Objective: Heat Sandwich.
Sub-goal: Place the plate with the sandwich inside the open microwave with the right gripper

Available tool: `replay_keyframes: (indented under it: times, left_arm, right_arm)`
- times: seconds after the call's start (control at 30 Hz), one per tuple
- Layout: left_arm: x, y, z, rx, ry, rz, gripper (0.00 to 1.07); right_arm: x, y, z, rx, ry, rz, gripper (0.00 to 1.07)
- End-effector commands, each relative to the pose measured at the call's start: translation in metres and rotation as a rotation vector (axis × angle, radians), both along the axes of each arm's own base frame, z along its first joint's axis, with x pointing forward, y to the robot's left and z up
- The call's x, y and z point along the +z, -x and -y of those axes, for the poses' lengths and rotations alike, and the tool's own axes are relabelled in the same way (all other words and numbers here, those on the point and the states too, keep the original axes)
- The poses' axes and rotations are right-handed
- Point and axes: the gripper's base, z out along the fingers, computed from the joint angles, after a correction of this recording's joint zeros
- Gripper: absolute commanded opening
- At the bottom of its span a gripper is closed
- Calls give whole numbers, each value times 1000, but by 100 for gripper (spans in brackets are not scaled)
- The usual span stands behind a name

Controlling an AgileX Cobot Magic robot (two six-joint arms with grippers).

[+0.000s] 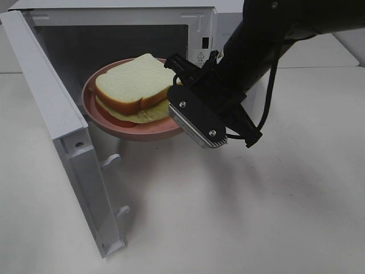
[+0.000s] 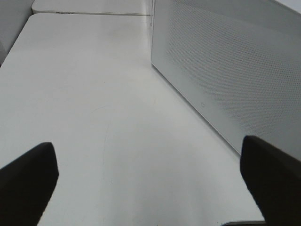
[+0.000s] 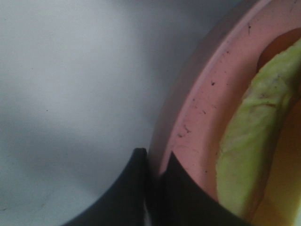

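At the microwave (image 1: pixel 205 23) mouth, right gripper (image 3: pixel 153 157) clamps the plate (image 1: pixel 142 135) rim, sandwich (image 1: pixel 134 85) aboard; door (image 1: pixel 57 114) swung wide. Left gripper (image 2: pixel 150 165) spread above table (image 2: pixel 94 94). Cavity (image 1: pixel 114 45) rear lies shadowed.

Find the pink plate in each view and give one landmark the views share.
Exterior high: pink plate left of centre, at the open microwave's mouth.
Left wrist: not in it.
Right wrist: close up, its rim pinched between the right gripper's fingertips, lettuce on it.
Shared landmark: the white table, seen in all three views.
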Motion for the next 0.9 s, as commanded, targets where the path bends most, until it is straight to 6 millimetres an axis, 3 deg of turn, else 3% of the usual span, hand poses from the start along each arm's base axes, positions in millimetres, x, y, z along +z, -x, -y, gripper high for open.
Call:
replay_keyframes:
  times: [0.03, 0.9]
  left_arm:
    - [0, 3, 0, -3, 1, 23, 103]
    - [0, 3, 0, -3, 1, 23, 103]
  right_arm:
    - [2, -8, -7, 9, -1, -2, 0]
    - [-3, -57, -40, -51, 2, -4, 1]
